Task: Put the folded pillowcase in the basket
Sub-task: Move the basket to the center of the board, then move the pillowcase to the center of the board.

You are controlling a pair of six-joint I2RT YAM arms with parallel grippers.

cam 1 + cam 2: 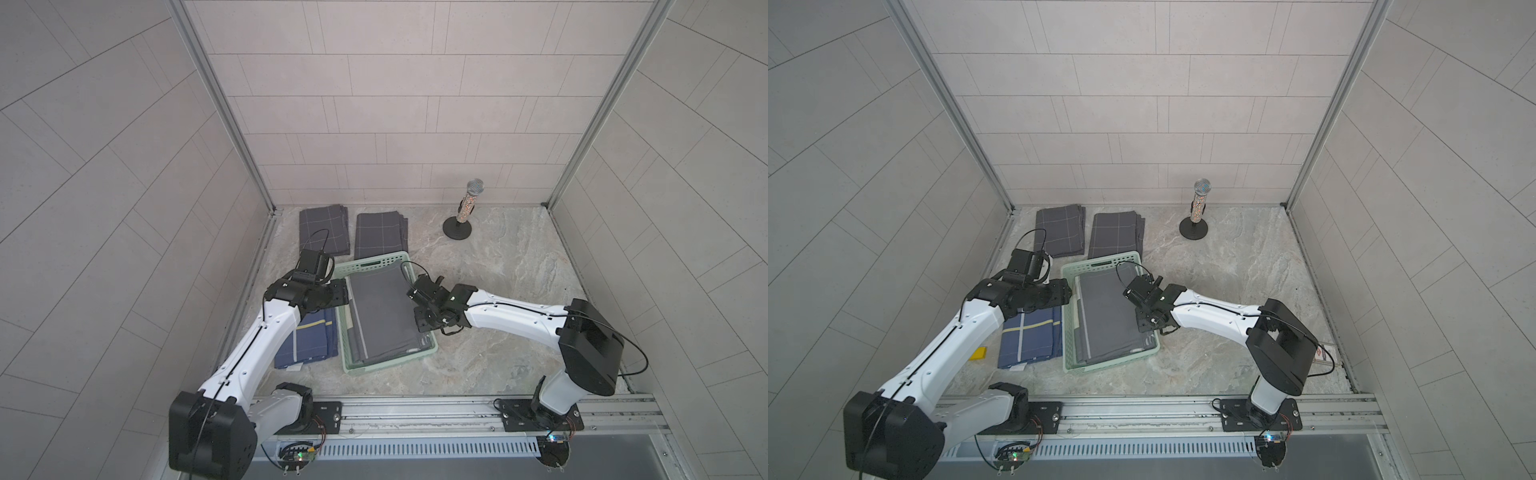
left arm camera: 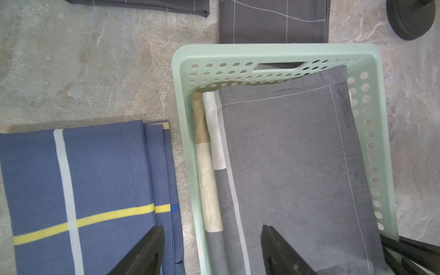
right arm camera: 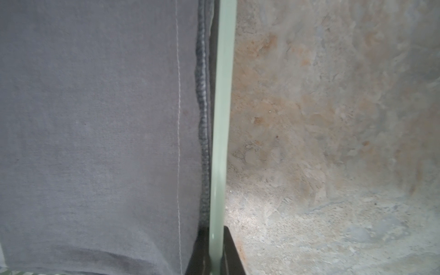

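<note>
Right gripper [image 3: 215, 258] clamped on basket [image 3: 221, 119] rim, left gripper [image 2: 212, 228] splayed.
Grey pillowcase [image 2: 297, 154] already inside; blue pillowcase [image 2: 107, 171] outside, near table [image 1: 498, 291] left edge. Placement apparently done.

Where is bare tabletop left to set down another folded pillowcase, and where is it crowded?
Free: the marble tabletop right of the basket, from the microphone stand forward to the rail, though the right arm crosses it; also the strip before the basket. Crowded: the left, where the blue pillowcase and two checked pillowcases hem the basket.
</note>
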